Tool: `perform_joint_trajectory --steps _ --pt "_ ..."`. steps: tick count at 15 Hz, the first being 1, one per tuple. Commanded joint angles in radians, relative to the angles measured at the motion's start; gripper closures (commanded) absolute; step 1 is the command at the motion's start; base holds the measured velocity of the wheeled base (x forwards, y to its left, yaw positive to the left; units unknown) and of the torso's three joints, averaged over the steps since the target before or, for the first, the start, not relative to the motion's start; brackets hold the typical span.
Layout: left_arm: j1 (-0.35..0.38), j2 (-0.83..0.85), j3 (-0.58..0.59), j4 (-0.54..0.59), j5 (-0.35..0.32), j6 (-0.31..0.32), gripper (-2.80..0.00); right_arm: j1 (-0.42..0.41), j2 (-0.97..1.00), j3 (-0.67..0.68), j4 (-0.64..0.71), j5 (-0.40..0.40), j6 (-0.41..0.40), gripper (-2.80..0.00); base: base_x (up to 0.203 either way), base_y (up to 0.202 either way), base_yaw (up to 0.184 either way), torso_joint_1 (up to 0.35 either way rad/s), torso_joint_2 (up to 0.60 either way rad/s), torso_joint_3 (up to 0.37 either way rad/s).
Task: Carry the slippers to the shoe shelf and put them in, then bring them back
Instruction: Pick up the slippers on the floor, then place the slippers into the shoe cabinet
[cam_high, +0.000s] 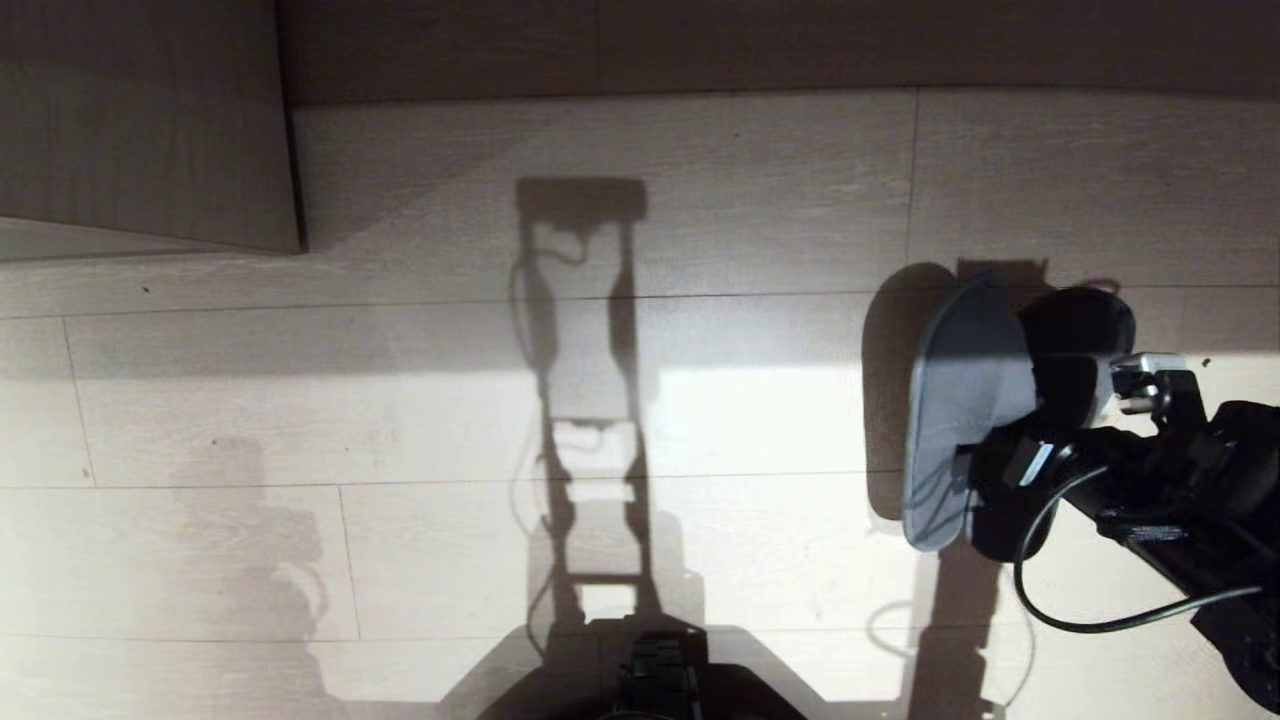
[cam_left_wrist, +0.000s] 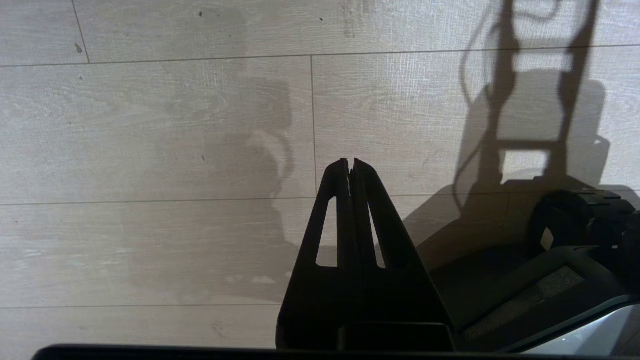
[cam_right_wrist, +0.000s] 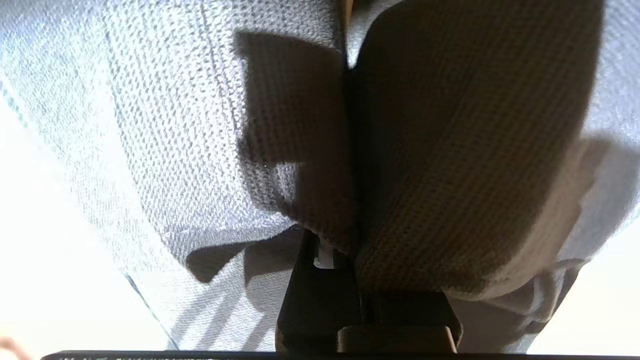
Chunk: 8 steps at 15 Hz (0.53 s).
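Note:
The blue-grey slippers (cam_high: 960, 400) hang on edge above the floor at the right of the head view, one sole facing left, the second slipper (cam_high: 1085, 320) dark behind it. My right gripper (cam_high: 1040, 410) is shut on them. The right wrist view is filled by the woven bands of the slippers (cam_right_wrist: 175, 125), pressed together along a seam with the right gripper (cam_right_wrist: 350, 210) closed around them, its tips hidden by cloth. Well above bare floor, the left gripper (cam_left_wrist: 348, 162) is parked and shut with nothing in it. I cannot make out the shoe shelf.
A grey-brown wood unit (cam_high: 140, 120) juts out at the far left, and a darker wood strip (cam_high: 800, 45) runs along the far edge. Pale plank floor (cam_high: 400, 420) lies between, crossed by my own shadow. My base (cam_left_wrist: 550, 280) shows beside the left gripper.

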Motion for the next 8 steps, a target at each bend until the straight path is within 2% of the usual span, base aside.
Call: perform_joint_trajectory --steps 1,3,8 --pt "0.000 -0.002 0.001 0.000 0.000 -0.001 0.00 0.000 -0.116 0.041 0.023 0.002 0.005 0.00 0.000 0.000 0.000 0.000 0.00 0.000" --pt "0.000 -0.001 0.000 0.000 0.000 -0.001 0.00 0.000 -0.212 0.071 0.092 0.004 0.024 0.00 0.000 0.000 0.000 0.000 0.00 0.000" --pt "0.000 -0.002 0.001 0.000 0.000 0.000 0.00 0.000 -0.540 0.164 0.369 0.040 0.039 0.00 0.000 0.000 0.000 0.000 0.00 0.000"
